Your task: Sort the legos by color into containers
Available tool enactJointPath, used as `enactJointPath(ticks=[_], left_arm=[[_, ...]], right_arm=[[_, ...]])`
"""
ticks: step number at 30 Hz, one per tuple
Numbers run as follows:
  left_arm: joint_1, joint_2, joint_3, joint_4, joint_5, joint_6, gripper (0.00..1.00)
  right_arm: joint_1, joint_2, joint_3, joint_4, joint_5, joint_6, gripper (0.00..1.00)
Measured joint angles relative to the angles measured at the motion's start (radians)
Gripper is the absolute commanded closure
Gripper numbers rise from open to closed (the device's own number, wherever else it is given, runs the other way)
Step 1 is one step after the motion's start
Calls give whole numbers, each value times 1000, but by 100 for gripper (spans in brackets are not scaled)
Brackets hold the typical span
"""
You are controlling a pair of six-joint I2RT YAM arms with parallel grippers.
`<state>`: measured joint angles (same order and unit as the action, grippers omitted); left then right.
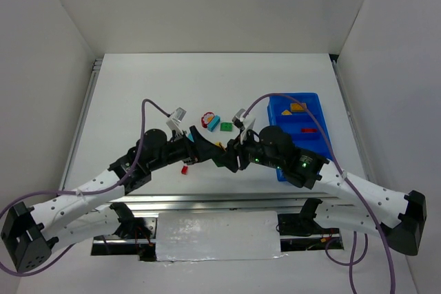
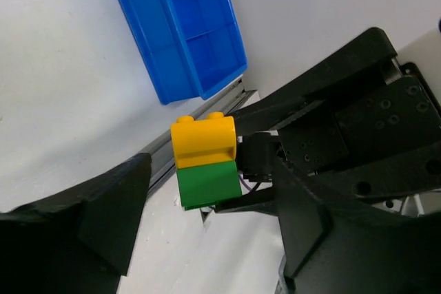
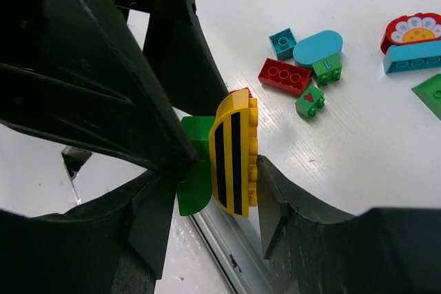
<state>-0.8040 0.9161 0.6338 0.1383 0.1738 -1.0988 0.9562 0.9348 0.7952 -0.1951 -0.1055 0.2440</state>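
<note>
Standing wide, the left gripper (image 1: 204, 149) straddles a two-brick stack with a gap showing on at least one side. It looks ready to close, I judge, so the two arms can pull the colours apart. The stack, a yellow brick (image 2: 203, 141) pressed onto a green brick (image 2: 207, 185), hangs mid-table above the near rail. The right gripper (image 3: 213, 203) is clamped across it, one finger on green and one on yellow. That grip squeezes the joint together, so separating them probably needs a regrip. A red brick (image 1: 185, 169) lies on the table under the left arm. More legos (image 1: 213, 121) sit just beyond the grippers, with bare table all round. Farther right, the tray (image 1: 289, 96) holds an orange piece (image 1: 298, 107) and a red piece (image 1: 308, 130) in separate compartments. The right arm covers the tray's near end.
</note>
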Motion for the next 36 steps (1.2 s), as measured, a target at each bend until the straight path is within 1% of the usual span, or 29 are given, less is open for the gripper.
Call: enactJointPath(ticks=[1, 3, 4, 6, 7, 9, 10, 11, 12, 13, 14, 15, 18, 22, 24, 26, 29, 30, 33, 36], left_arm=[[-3, 10, -1, 8, -1, -5, 29], [-7, 23, -2, 22, -4, -8, 32], [-9, 26, -3, 27, -6, -8, 46], [-13, 28, -5, 40, -9, -6, 60], [-13, 29, -7, 47, -11, -8, 79], [-16, 32, -7, 56, -16, -9, 91], [-16, 34, -9, 54, -19, -8, 100], [-15, 36, -10, 55, -20, -5, 100], [-15, 36, -10, 54, -23, -1, 100], [-14, 36, -10, 51, -24, 2, 100], [-14, 36, -10, 48, -27, 6, 100], [-14, 36, -10, 47, -29, 14, 100], [-20, 23, -10, 46, -10, 55, 100], [-27, -27, 4, 16, 24, 171, 100], [-27, -53, 13, 9, 51, 233, 100], [-28, -87, 15, 13, 106, 298, 100], [-32, -132, 15, 23, 221, 383, 100], [-33, -143, 15, 29, 256, 399, 100], [-35, -165, 13, 62, 354, 441, 100], [-35, -171, 11, 90, 419, 456, 100]], right_arm=[[0, 0, 0, 0, 7, 4, 100], [4, -3, -1, 0, 19, 11, 100], [4, -5, -1, 0, 24, 16, 100], [5, -10, -1, 5, 33, 23, 100], [5, -12, -1, 5, 40, 22, 100], [7, -8, -1, 2, 54, 16, 100], [8, -5, -1, 3, 58, 17, 100], [9, -1, -1, 4, 61, 22, 99], [10, 4, -1, 5, 65, 27, 90], [10, 8, -1, 7, 67, 29, 74], [10, 11, -1, 8, 67, 32, 44], [10, 14, -1, 9, 66, 35, 1], [10, 19, -1, 18, 43, 50, 0], [-20, -3, -2, 16, -41, 46, 0], [-69, -37, -2, 5, -116, 36, 0], [-134, -84, -2, -3, -240, 24, 0], [-210, -138, -2, 13, -417, 24, 2], [-229, -149, -1, 24, -470, 27, 3], [-240, -141, -1, 57, -600, 45, 8], [-238, -106, -4, 121, -708, 79, 10]])
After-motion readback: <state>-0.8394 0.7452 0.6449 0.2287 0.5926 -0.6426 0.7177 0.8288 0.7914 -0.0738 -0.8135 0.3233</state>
